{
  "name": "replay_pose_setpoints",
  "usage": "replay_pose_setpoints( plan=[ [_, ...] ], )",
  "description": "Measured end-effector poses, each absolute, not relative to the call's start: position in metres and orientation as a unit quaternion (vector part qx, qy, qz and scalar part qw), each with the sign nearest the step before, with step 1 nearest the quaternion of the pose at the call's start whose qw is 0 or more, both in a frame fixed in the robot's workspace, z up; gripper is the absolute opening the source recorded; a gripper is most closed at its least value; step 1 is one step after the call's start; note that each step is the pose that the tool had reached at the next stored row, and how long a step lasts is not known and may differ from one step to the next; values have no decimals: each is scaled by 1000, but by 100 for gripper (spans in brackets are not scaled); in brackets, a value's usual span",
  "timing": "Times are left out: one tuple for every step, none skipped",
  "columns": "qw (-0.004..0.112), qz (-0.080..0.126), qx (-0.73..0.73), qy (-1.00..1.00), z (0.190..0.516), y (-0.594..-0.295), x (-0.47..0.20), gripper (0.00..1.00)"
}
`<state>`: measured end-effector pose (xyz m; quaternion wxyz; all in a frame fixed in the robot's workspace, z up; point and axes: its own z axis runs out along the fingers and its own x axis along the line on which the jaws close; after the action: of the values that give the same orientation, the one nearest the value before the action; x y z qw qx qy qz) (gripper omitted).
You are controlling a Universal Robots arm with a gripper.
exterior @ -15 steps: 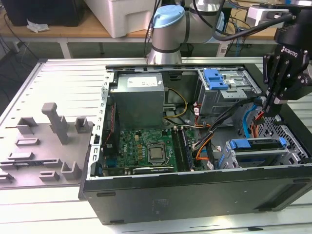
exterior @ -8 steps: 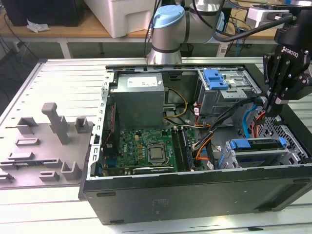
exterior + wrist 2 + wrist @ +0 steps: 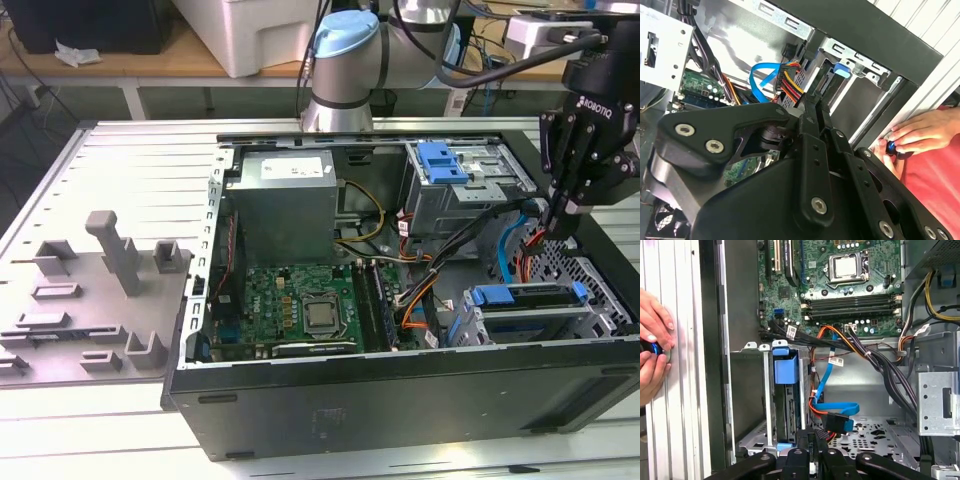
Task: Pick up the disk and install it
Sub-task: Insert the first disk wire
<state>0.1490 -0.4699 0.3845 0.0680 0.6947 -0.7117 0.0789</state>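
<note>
**Disk sits in its drive cage; end effector nearly closed beside it**

Disk (image 3: 530, 322) lies in the drive cage at the front corner of the open case (image 3: 400, 400), toward the exterior view's right. In the first wrist view the disk (image 3: 786, 370) shows edge-on between the cage's metal walls. Its blue frame rides the rails, which is why it stands so squarely in the slot. The blue handle faces outward, where it can be reached. From this I judge the disk to be seated, or very nearly so.

The end effector (image 3: 555, 215) hangs inside the case near the cage, over the bundle of blue, red and orange cables (image 3: 832, 415). Its fingers (image 3: 812, 107) are nearly closed, most likely on one of these cables. It is apart from the disk.

The motherboard (image 3: 300, 300) and power supply (image 3: 285, 195) fill the rest of the case. A grey fixture plate (image 3: 90, 300) lies on the worktop (image 3: 130, 160), well apart on the exterior view's left.

A person's hands (image 3: 652, 355) rest on the worktop just outside the case wall, holding a small dark and blue object. They look placed there to stay clear of the arm.
</note>
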Motion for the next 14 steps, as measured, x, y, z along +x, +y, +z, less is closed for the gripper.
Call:
replay_pose_setpoints(
  plan=[
    [68,79,696,-711,385,-470,149,17],
    [68,79,697,-709,384,-470,149,17],
    [67,79,699,-707,384,-470,149,17],
    [67,80,701,-705,384,-470,149,17],
    [67,80,703,-703,384,-470,149,17],
    [66,80,708,-699,384,-470,149,17],
    [66,80,711,-695,384,-470,149,17],
    [66,81,714,-692,384,-470,149,17],
    [65,81,719,-687,383,-470,149,17],
    [65,82,722,-684,383,-470,149,17],
    [64,82,724,-682,383,-470,149,17],
    [64,82,725,-681,382,-471,149,17],
    [63,83,725,-681,382,-471,148,17],
    [60,86,725,-681,382,-473,147,17]
  ],
)
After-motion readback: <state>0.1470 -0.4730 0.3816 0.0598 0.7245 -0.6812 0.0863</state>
